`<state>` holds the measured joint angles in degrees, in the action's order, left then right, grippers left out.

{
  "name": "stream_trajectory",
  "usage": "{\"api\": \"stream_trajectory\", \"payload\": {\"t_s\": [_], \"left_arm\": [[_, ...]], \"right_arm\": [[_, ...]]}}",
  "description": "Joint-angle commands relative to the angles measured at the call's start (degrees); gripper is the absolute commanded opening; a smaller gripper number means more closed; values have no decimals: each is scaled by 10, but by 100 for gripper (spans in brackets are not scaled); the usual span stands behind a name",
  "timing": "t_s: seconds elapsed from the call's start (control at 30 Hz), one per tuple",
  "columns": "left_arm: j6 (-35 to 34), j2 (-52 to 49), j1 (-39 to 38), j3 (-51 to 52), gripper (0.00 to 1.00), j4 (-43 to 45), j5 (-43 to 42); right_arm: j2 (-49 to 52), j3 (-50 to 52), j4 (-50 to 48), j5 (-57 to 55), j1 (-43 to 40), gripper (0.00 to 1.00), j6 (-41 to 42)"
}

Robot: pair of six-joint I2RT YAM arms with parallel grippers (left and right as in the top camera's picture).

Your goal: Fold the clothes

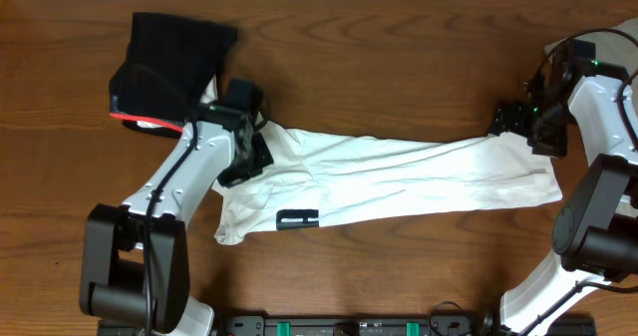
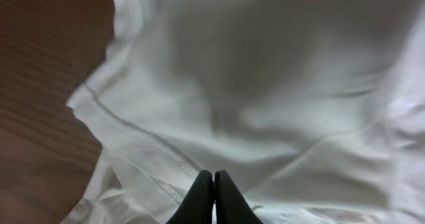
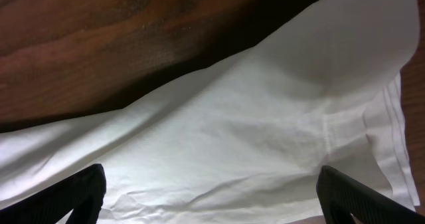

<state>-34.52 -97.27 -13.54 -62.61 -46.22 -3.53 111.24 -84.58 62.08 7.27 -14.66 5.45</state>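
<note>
White cotton fills the middle of the tabletop (image 1: 399, 57): the T-shirt (image 1: 419, 176) lies as a long, wrinkled band from left of centre to the right side, with a small black print (image 1: 297, 218) near its lower left corner. A black garment (image 1: 169, 62) with a red edge (image 1: 135, 120) sits at the far left corner, just beside the left arm (image 1: 184, 176), which crosses the wood between that garment and the shirt. The left tool (image 1: 244, 157) is moving above the shirt's left end, its fingers (image 2: 202, 197) clenched tip to tip; whether a fold is caught between them cannot be told. A stitched hem (image 2: 133, 127) runs just ahead of it, with bare wood to its left. The right tool (image 1: 518, 122) hangs over the shirt's far right end, released and spread wide, holding nothing. There the shirt's upper edge (image 3: 219, 68) runs diagonally and casts a dark shadow on the wood. Bare wood shows above and below the band.
</note>
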Motion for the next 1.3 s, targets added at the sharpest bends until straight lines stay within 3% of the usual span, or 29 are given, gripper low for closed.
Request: {"api": "stream_trajectory", "payload": {"t_s": [0.0, 0.37, 0.6, 0.87, 0.97, 1.07, 1.1, 1.17, 1.2, 1.27], "left_arm": [[-1, -3, 2, 25, 6, 5, -24], [30, 17, 1, 57, 6, 3, -41], [34, 174, 1, 4, 6, 5, -80], [34, 328, 1, 2, 13, -3, -31], [34, 340, 1, 2, 32, -17, -17], [34, 337, 1, 3, 34, -31, -13], [34, 335, 1, 4, 39, -31, -13], [34, 330, 1, 5, 62, -31, -14], [34, 328, 1, 5, 79, -30, -14], [34, 325, 1, 5, 97, -33, -14]], "right_arm": [[-11, 4, 0, 1, 3, 99, -4], [-11, 4, 0, 1, 3, 99, -4], [-11, 4, 0, 1, 3, 99, -4], [-11, 4, -1, 1, 3, 99, -4], [-11, 4, -37, 4, 3, 99, -4], [-11, 4, -61, -11, 3, 99, -11], [-11, 4, -59, -27, 3, 99, -31], [-11, 4, -47, -61, 0, 99, -97], [-11, 4, -44, -61, -3, 99, -131], [-11, 4, -47, -39, -10, 99, -180]]}}
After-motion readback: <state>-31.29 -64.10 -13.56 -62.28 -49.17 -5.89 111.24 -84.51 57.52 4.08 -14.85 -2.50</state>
